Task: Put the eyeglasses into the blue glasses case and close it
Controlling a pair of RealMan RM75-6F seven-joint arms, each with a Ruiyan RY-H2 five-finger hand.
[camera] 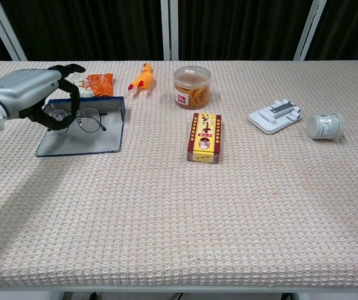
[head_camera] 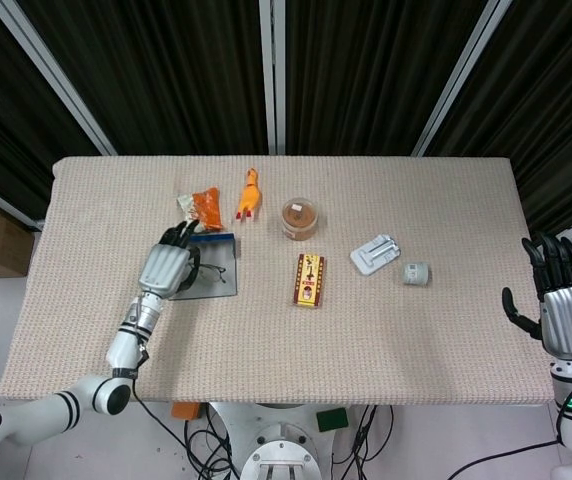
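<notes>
The blue glasses case (camera: pixel 97 141) lies open on the left of the table, its lid (head_camera: pixel 217 240) standing up at the back. My left hand (camera: pixel 34 95) hovers over the case's left half and pinches the thin-framed eyeglasses (camera: pixel 88 119), which hang just above the grey inside. From the head view, my left hand (head_camera: pixel 169 266) covers much of the case (head_camera: pixel 222 288), with the eyeglasses (head_camera: pixel 218 273) sticking out to its right. My right hand (head_camera: pixel 564 312) stays off the table's right edge, fingers spread and holding nothing.
Behind the case lie an orange snack packet (head_camera: pixel 202 206) and a yellow rubber chicken (head_camera: pixel 251 193). A round jar (head_camera: pixel 299 218) and a red-yellow box (head_camera: pixel 309 279) sit mid-table. A white device (head_camera: pixel 377 252) and a small white jar (head_camera: pixel 415 273) are further right.
</notes>
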